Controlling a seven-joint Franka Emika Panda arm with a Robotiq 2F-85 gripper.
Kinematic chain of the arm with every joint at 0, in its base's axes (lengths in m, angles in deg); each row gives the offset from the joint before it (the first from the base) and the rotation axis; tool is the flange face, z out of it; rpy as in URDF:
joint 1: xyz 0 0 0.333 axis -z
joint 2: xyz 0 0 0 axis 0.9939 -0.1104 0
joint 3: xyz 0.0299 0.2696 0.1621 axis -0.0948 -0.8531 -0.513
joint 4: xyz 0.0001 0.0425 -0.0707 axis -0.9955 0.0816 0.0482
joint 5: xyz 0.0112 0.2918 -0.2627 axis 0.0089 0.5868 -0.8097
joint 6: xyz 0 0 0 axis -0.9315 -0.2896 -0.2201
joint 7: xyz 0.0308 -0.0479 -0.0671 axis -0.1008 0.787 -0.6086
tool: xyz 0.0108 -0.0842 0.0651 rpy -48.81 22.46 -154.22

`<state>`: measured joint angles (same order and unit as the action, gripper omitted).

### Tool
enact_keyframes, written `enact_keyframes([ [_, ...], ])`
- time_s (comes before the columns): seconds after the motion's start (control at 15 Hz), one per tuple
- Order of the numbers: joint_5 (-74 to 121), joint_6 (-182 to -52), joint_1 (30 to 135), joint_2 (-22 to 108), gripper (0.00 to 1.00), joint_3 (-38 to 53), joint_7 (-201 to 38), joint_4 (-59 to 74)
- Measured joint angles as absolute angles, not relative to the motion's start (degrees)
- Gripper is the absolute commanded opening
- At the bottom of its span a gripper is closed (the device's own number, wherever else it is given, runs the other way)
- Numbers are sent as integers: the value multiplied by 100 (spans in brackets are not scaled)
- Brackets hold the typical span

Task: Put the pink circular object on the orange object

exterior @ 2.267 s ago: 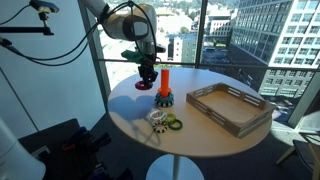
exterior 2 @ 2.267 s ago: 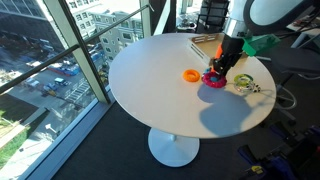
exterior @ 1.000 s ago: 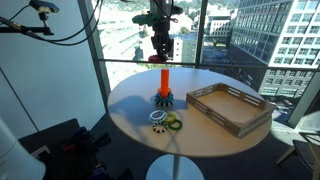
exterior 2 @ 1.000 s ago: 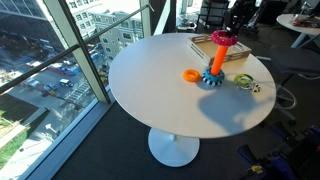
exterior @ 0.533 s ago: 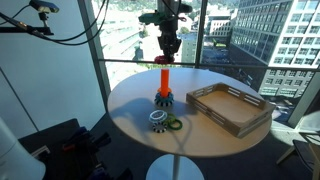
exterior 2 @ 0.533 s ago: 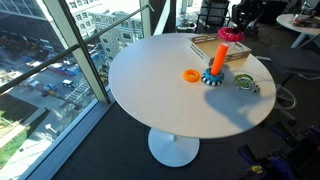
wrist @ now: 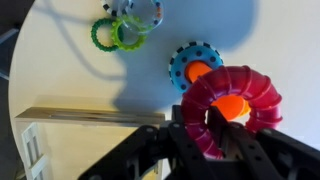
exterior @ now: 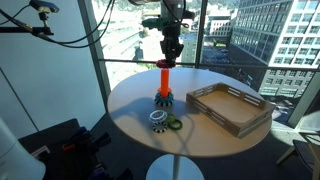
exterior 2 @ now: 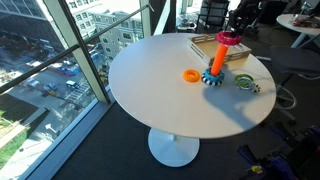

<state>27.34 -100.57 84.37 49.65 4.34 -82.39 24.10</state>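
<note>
The pink ring [wrist: 232,110] is held in my gripper [wrist: 197,128], with one finger in its hole and one outside. The orange peg's top [wrist: 232,106] shows through the hole in the wrist view. A blue ring with a black-and-white edge lies around the peg's foot on the table. In both exterior views the pink ring [exterior: 165,63] [exterior 2: 228,38] is level with the top of the upright orange peg [exterior: 163,81] [exterior 2: 218,60]. The gripper [exterior: 171,48] hangs straight above it.
A green ring [exterior: 174,124] [wrist: 122,32] and a white toothed ring [exterior: 158,119] lie near the peg on the round white table [exterior: 135,105]. A wooden tray [exterior: 229,108] [exterior 2: 205,45] stands beside them. An orange ring [exterior 2: 190,75] lies on the table.
The gripper lifted the pink ring from above the table beside the peg up to the peg's top. In the last second it shifted slightly sideways over the peg.
</note>
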Motion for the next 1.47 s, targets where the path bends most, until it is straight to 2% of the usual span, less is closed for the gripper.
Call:
enact_keyframes([
  [1.2, 2959, -10059, 8427, 4800, 10, 421, -7993, 2395],
  [1.27, 2959, -10059, 8424, 4793, 15, 421, -7993, 2395],
  [1.4, 2959, -10059, 8417, 4773, 55, 421, -7993, 2395],
  [1.47, 2959, -10059, 8413, 4762, 62, 421, -7993, 2394],
])
